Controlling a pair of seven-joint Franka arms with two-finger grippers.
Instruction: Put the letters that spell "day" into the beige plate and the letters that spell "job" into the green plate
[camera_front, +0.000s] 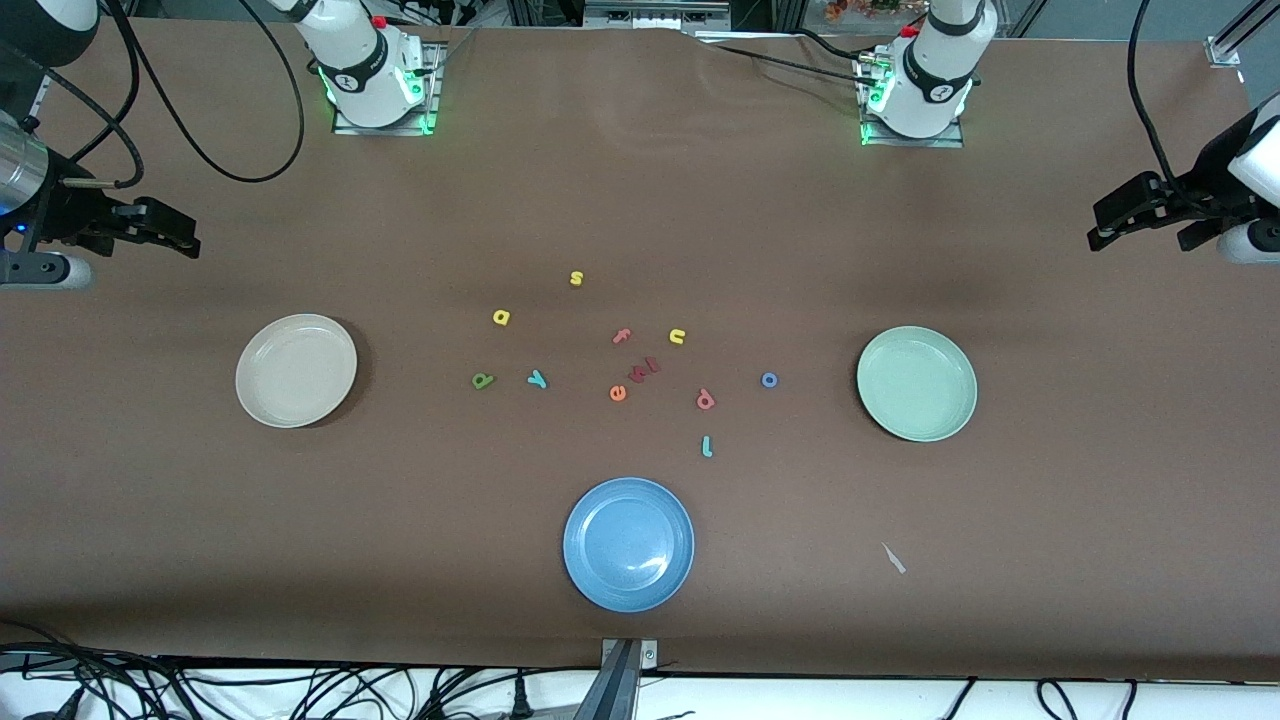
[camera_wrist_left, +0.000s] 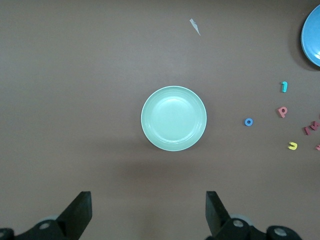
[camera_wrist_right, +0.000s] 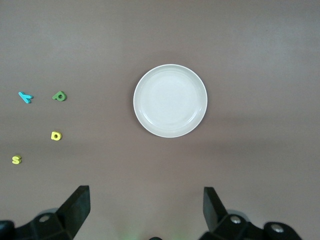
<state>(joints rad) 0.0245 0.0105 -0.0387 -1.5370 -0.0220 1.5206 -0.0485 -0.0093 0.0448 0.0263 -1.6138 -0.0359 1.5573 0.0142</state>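
While both arms wait raised at the table's two ends, nothing is held; the left gripper (camera_wrist_left: 146, 215) hangs over bare table at the left arm's end, fingers spread wide and released, the green plate (camera_front: 917, 384) showing below it in its wrist view; the right gripper (camera_wrist_right: 145, 212) hangs over bare table at the right arm's end, fingers likewise spread and holding nothing, the beige plate (camera_front: 296, 370) showing below it.

Both plates lie bare on the brown table (camera_front: 1100, 480); the beige plate toward the right arm's end, the green plate toward the left arm's end; a blue plate (camera_front: 628, 543) lies between them, nearer the front camera.

Letters lie loose on the table between the plates, none in a plate; olive-green a (camera_front: 483, 380) closest to the beige plate, teal y (camera_front: 538, 379) just beside it, yellow d (camera_front: 502, 317) farther from the camera than both; blue o (camera_front: 769, 380) closest to the green plate, salmon letter (camera_front: 705, 400) near it toward the middle, teal j (camera_front: 707, 446) nearer the camera than the salmon one.

Others in the middle cluster: yellow s (camera_front: 576, 278), pink f (camera_front: 622, 336), yellow u (camera_front: 677, 337), orange b (camera_front: 618, 393), two dark red pieces (camera_front: 645, 370) too small to read; a pale scrap (camera_front: 894, 558) lies near the front edge.
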